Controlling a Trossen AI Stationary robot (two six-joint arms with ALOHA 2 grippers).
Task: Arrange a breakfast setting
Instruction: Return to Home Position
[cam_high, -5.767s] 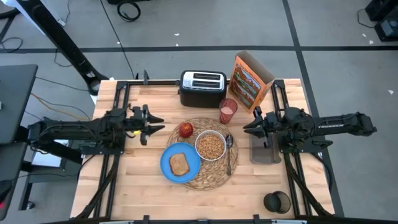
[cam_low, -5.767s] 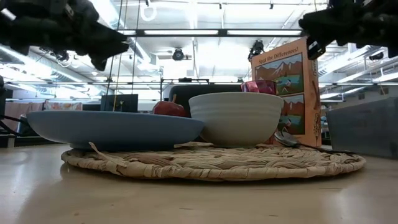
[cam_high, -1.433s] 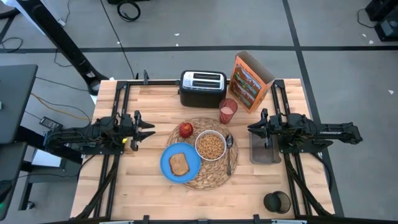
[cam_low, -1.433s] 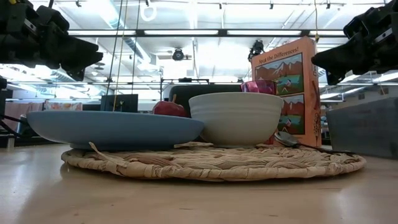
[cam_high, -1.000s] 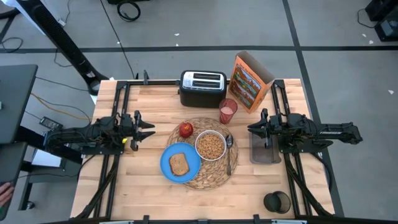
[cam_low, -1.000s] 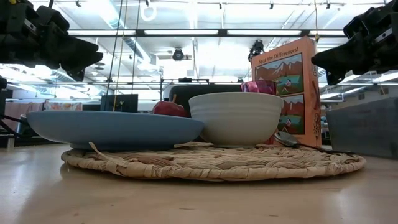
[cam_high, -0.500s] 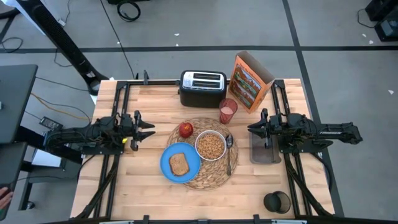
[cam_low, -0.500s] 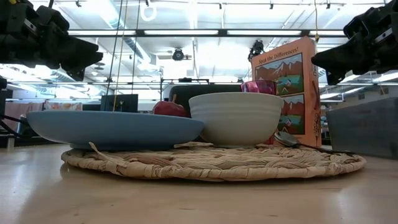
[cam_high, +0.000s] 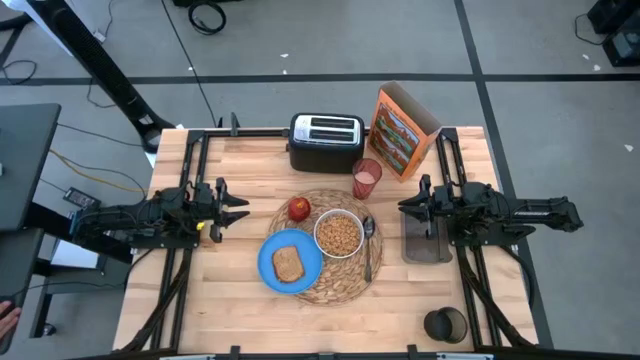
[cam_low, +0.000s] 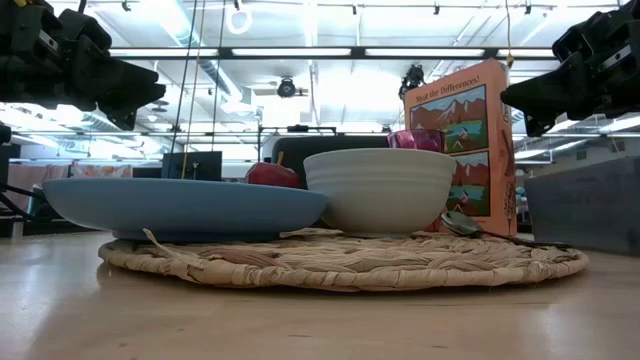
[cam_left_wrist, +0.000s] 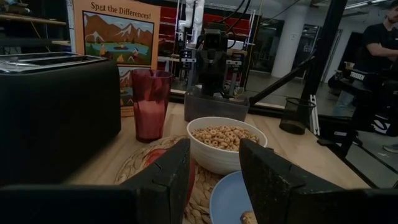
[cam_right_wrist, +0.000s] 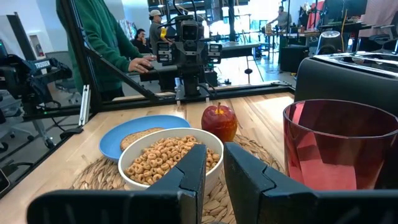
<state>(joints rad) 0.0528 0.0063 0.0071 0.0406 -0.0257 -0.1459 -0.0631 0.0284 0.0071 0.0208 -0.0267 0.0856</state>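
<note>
We judge the setting complete; the large round woven straw placemat (cam_high: 345, 291) lies mid-tabletop (cam_high: 230, 300), in front of the black toaster (cam_high: 326, 141); it looks light and floppy, so dragging it would shift everything it carries. On its left part sits the small blue plate (cam_high: 268, 270) with the toast slice (cam_high: 288, 264), which is crumbly and best lifted by its edges. The white bowl (cam_high: 316, 236), full of cereal, stands just beside the plate; it is likely the heaviest and slickest piece, to be taken at the rim and kept level. The red apple (cam_high: 299, 208) rests at the mat's toaster-side edge; it is smooth and prone to roll. The metal spoon (cam_high: 368, 248) lies right of the bowl; it is thin and slippery, best pinched across the handle. The translucent pink-red cup (cam_high: 366, 179) stands at the mat's edge, near the orange cereal box (cam_high: 403, 130); it is probably light and easy to tip, so we would grip mid-wall.

The left pincer (cam_high: 243, 209) hangs left of the mat, released and empty; the right pincer (cam_high: 403, 208) hangs to its right over a grey organizer tray (cam_high: 427, 248), narrowly parted and grasping nothing.
</note>
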